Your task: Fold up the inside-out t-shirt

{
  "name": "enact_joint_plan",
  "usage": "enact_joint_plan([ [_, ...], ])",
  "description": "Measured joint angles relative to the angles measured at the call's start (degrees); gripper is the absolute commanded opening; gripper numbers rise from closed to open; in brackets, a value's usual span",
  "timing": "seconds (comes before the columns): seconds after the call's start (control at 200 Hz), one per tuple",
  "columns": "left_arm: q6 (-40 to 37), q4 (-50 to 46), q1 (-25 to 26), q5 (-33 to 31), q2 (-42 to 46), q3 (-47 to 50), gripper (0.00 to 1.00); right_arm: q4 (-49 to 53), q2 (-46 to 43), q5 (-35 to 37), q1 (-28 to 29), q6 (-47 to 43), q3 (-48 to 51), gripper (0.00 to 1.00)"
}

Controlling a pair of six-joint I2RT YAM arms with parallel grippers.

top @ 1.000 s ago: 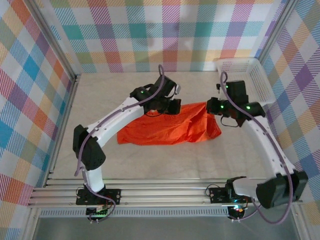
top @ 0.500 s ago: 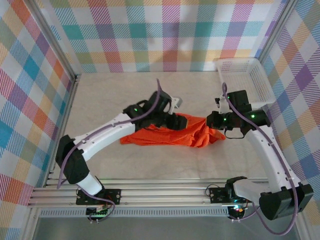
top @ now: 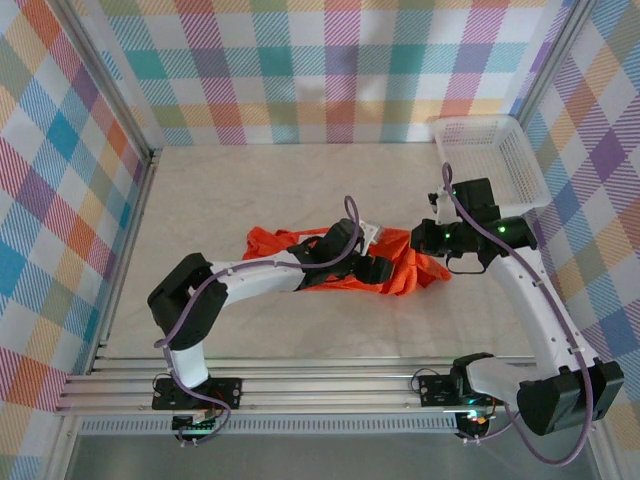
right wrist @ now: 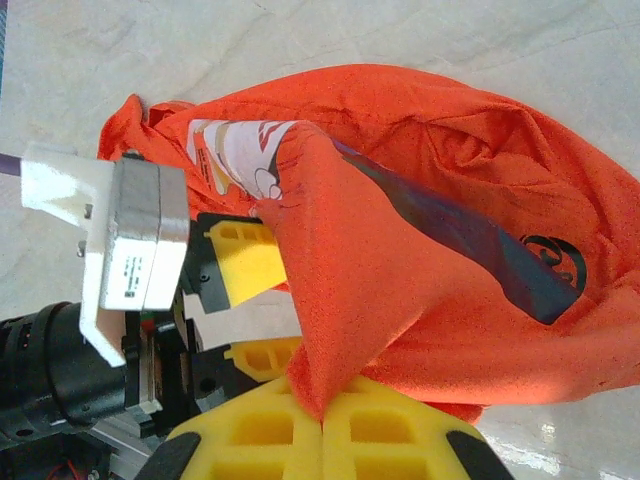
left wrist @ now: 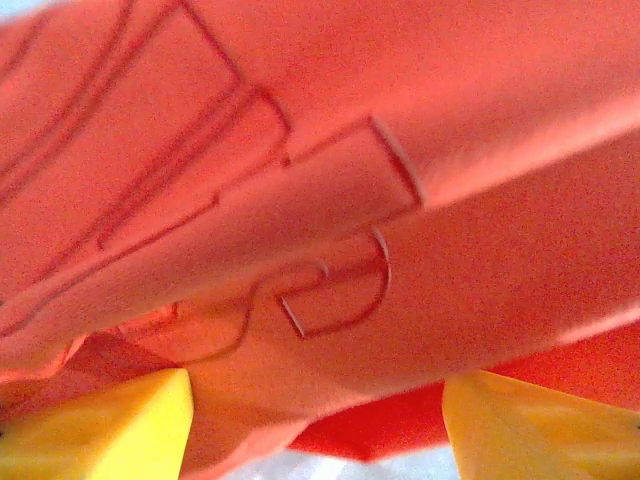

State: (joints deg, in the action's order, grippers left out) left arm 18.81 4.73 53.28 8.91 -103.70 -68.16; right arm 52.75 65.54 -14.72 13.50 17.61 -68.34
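Shirt: the inside-out t-shirt [top: 408, 278] is a scrunched orange heap, nowhere near flat. A bit of the white cartoon print [right wrist: 235, 150] peeks out of one fold.
Where: on the desk [top: 200, 200], about midway front to back and a little toward the right edge. The white basket [top: 482, 122] sits well apart at the far right corner.
Right claw [right wrist: 322, 405]: clenched on a raised ridge of fabric, yellow pads [right wrist: 270, 430] pressed together with cloth pinched between them.
Left claw [left wrist: 318, 425]: released, jaws spread wide. Cloth hangs right in front of its camera, but nothing is pinched as far as I can see.
Handling: light, floppy, zero stiffness, so I'd expect it to sag and bunch wherever it isn't supported. Probably not slippery, and there's nothing to break.
Where to grab: imo a hem or shoulder seam, one claw on each side, then pull apart to flatten. A mid-panel pinch would likely just lift a tent. Honestly can't tell which edge is which in this heap.
Watch out: catching two layers in one pinch.
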Motion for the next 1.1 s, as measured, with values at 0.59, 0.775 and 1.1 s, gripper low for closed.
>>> enact_joint_plan([
  [0.59,-3.04,-4.90,-0.33,-7.02,-6.49,-6.71,0.00,0.11,-0.15,0.13,-0.42,0.07,0.11,0.00],
  [0.775,-5.84,-16.02,-1.03,-7.28,4.85,-8.57,0.00,0.37,0.52,5.57,-1.66,-1.29,0.15,0.00],
  [1.1,-7.41,-20.20,-2.45,-3.93,16.39,-9.05,0.00,-6.32,13.66,15.87,-1.46,-2.05,-1.49,0.00],
])
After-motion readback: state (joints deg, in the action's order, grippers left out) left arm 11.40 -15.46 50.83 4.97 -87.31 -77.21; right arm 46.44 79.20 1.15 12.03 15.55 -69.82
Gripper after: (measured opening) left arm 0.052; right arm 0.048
